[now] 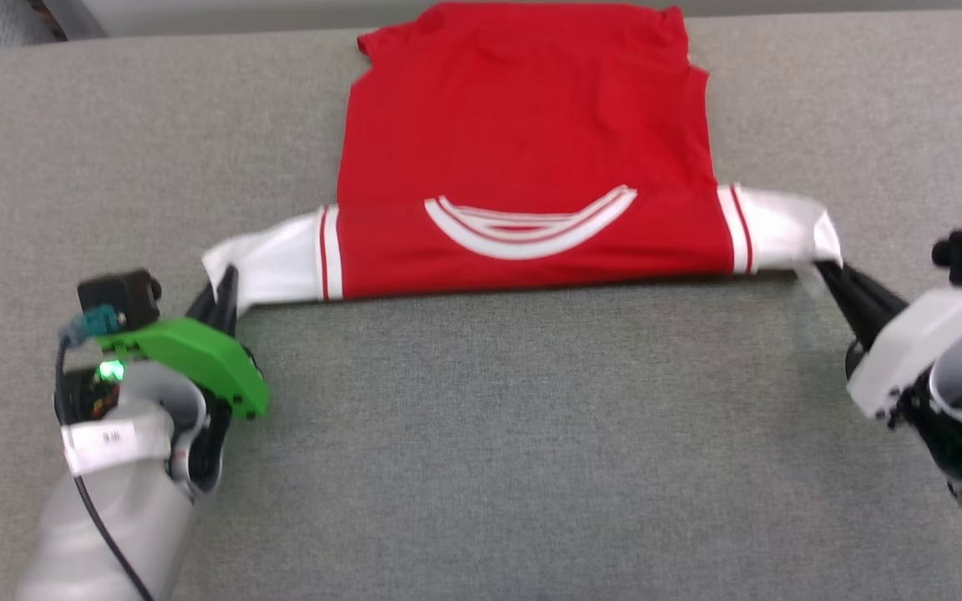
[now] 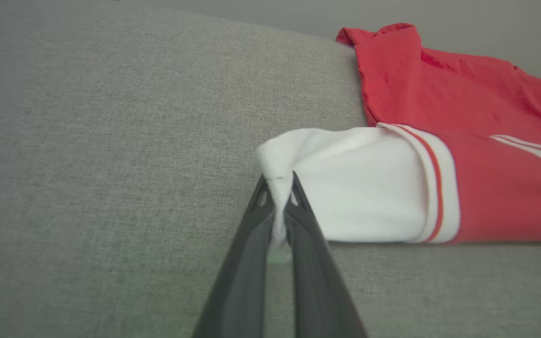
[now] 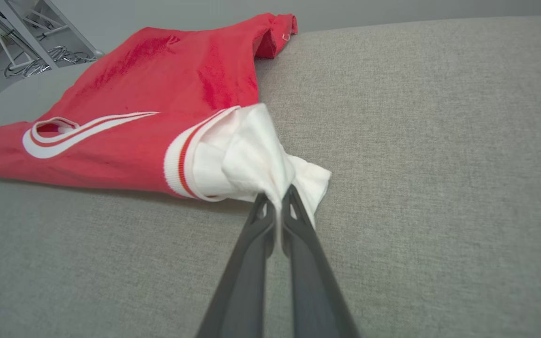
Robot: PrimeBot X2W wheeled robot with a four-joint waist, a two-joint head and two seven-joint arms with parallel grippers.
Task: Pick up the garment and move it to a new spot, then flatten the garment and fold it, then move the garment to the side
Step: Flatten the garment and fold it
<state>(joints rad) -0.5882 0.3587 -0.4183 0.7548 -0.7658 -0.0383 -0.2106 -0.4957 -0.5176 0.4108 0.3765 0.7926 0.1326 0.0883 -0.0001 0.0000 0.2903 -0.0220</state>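
Work surface: grey fabric surface (image 1: 481,434), its far edge at 12 o'clock. Broad bare cloth lies at 6 o'clock between the two arms, with further room at 9 and 3 o'clock beside the shirt body.

The garment (image 1: 523,150) lies flat in the far half, its far end close to the 12 o'clock edge. The body runs from 6 to 12 o'clock. The sleeve line, its longest span, runs from 9 to 3 o'clock along a straight near edge. The striped collar curve (image 1: 531,225) sits just behind that edge (bowed toward 6 o'clock).

The left gripper (image 1: 222,288) is pressed together on the white left sleeve end (image 1: 268,267), cloth bunched between the fingers. The right gripper (image 1: 823,271) pinches the white right sleeve end (image 1: 782,234) likewise.
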